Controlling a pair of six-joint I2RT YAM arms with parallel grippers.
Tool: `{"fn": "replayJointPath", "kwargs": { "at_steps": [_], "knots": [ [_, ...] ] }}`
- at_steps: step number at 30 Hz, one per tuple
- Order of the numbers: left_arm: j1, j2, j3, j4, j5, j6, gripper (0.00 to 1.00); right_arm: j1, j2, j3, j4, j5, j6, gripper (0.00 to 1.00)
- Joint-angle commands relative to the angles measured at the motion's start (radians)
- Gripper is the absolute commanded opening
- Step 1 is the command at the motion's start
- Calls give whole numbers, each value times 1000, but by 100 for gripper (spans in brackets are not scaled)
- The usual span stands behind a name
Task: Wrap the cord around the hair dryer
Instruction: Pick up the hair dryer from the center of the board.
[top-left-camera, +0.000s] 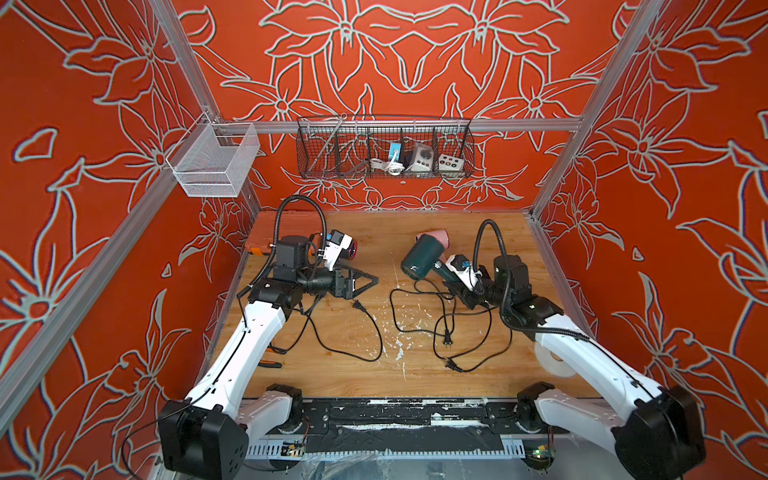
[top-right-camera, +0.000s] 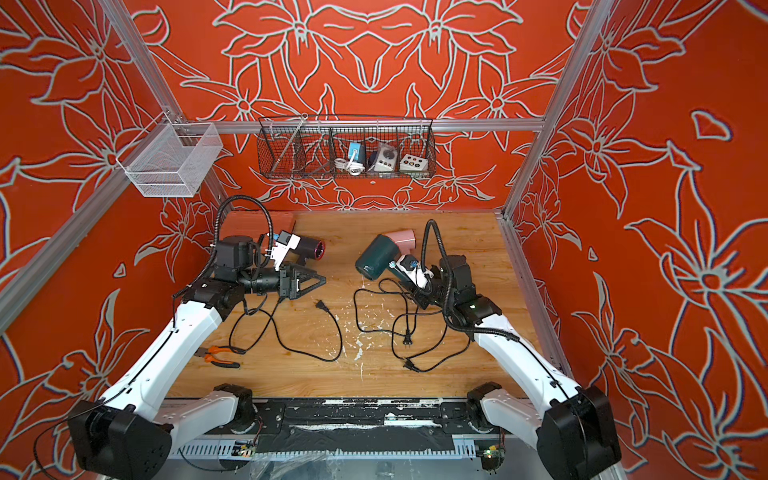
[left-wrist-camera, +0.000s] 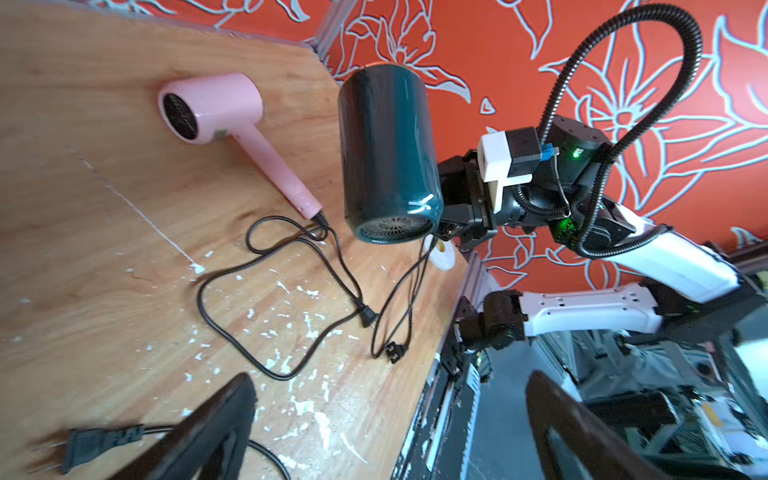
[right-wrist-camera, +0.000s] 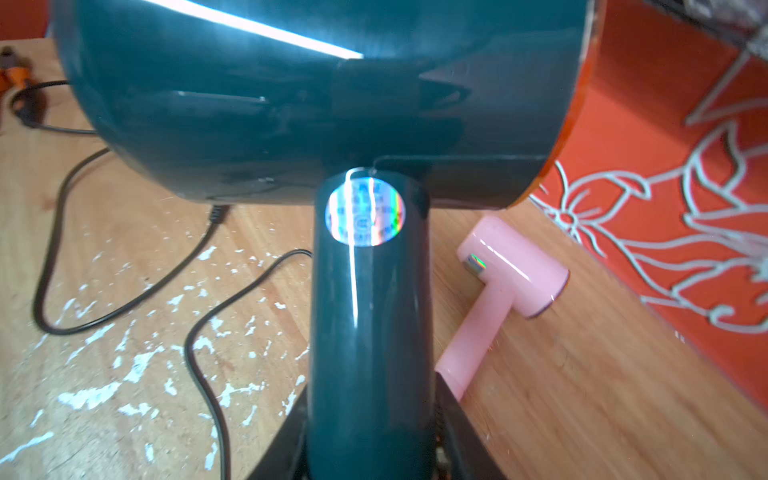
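Note:
My right gripper (right-wrist-camera: 370, 415) is shut on the handle of a dark green hair dryer (top-left-camera: 417, 259) (top-right-camera: 373, 259) (right-wrist-camera: 324, 104) and holds it above the table, right of the middle. Its black cord (left-wrist-camera: 417, 270) hangs from the handle's end and lies in loose loops on the wood, ending in a plug (top-left-camera: 453, 365). My left gripper (top-left-camera: 365, 282) (top-right-camera: 316, 281) (left-wrist-camera: 390, 395) is open and empty, hovering left of the middle and pointing toward the green hair dryer (left-wrist-camera: 386, 153), well apart from it.
A pink dryer (top-left-camera: 434, 239) (left-wrist-camera: 216, 108) lies behind the green one, its cord looping beside it. A black dryer (top-left-camera: 351, 249) lies behind my left arm, its plug (top-left-camera: 357, 306) under my left gripper. Pliers (top-right-camera: 220, 355) and a tape roll (top-left-camera: 552, 361) lie near the arms.

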Motion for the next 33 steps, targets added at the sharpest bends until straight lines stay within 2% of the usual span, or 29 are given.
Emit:
{"fn": "replayJointPath", "kwargs": {
  "at_steps": [1,5,11,18,27,33],
  "knots": [
    [-4,-5,-4,55,155,-11,99,46,-45,43,-30,-87,-127,0],
    [-26,13,7,40,181,7,98,84,-65,63,-92,-91,-175,0],
    [-83,70,61,-99,143,110,96,145,-72,82,-106,-98,-206,0],
    [-99,81,59,-79,91,84,93,228,-55,119,-144,-38,-268,0],
    [-142,112,83,-105,53,66,91,304,-4,129,-67,90,-288,0],
    [-173,120,69,-107,26,60,89,334,22,137,-22,131,-299,0]
  ]
}}
